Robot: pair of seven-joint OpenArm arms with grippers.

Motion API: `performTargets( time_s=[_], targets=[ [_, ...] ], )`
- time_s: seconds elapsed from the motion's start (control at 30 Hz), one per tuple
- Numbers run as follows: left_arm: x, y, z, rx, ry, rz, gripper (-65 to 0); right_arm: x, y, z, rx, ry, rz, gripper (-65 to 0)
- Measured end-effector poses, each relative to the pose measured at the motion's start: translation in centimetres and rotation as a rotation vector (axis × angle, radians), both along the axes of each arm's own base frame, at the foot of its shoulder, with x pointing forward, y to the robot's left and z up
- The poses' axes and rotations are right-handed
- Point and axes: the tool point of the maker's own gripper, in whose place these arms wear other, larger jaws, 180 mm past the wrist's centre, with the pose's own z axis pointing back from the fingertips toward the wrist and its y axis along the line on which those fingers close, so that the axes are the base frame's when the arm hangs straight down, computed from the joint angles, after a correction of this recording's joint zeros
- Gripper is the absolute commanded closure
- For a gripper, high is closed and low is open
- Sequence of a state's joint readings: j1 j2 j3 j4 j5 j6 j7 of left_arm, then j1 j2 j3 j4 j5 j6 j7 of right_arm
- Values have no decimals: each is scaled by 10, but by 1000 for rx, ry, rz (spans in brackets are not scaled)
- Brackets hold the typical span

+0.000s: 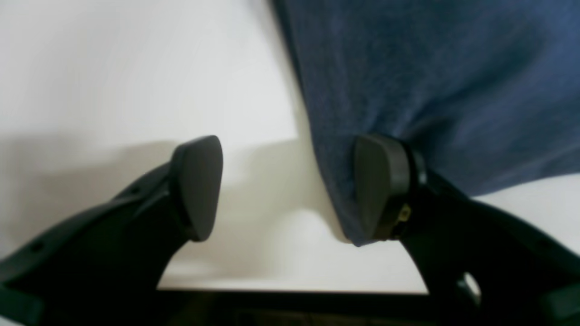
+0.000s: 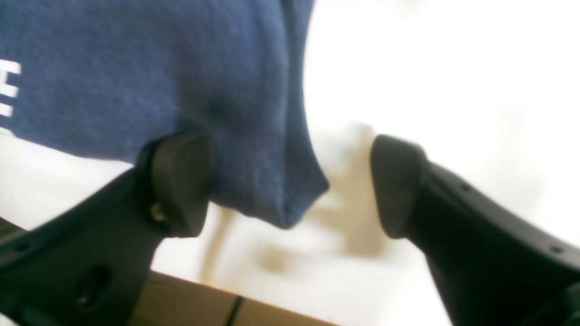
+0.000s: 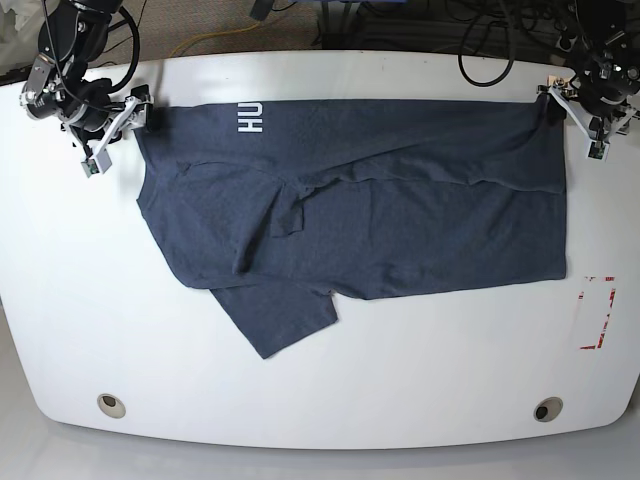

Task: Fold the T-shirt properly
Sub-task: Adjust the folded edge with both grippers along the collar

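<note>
With the dark navy-grey cotton T-shirt (image 3: 400, 215) spread along the white table's (image 3: 320, 390) far edge, both grippers, the left (image 1: 290, 188) part open and the right (image 2: 290, 185) wide open, should back off its far corners without snagging cloth.

The work surface is a white table (image 3: 400, 350) with rounded corners. Two round metal-rimmed grommet holes sit near its front edge: one grommet (image 3: 111, 405) at the front left and a second grommet (image 3: 546, 409) at the front right. A rectangular marker outlined in red tape (image 3: 596, 313) lies flat on the table surface near the right edge. Beyond the far edge of the table, a bundle of black cables (image 3: 480, 30) runs across the floor, and a yellow cable (image 3: 215, 38) lies beside it. In the right wrist view, a brown panel edge (image 2: 204, 303) appears below the table surface; its identity cannot be determined.
</note>
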State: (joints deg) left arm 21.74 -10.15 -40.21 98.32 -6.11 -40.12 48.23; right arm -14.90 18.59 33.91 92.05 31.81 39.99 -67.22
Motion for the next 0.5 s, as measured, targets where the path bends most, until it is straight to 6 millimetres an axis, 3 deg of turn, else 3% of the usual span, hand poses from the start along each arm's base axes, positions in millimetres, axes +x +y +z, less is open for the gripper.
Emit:
performTargets(
  time_s=[0.1,0.23,0.27,0.5],
  targets=[
    [-1,-1,-3,-8,4,3,-379,0,-1,-2,1,6,-3,-246],
    [-1,-2,-3,-11,4,1,-239,-1,1,-3,6,14,-1,-86],
    [-1,-2,-3,-11,5,1,-229,-2,1,-4,8,17,-1,-52],
    [-8,8,-2,18,72,-16,-201,-3,2,-5,13,20,1,-30]
  ],
)
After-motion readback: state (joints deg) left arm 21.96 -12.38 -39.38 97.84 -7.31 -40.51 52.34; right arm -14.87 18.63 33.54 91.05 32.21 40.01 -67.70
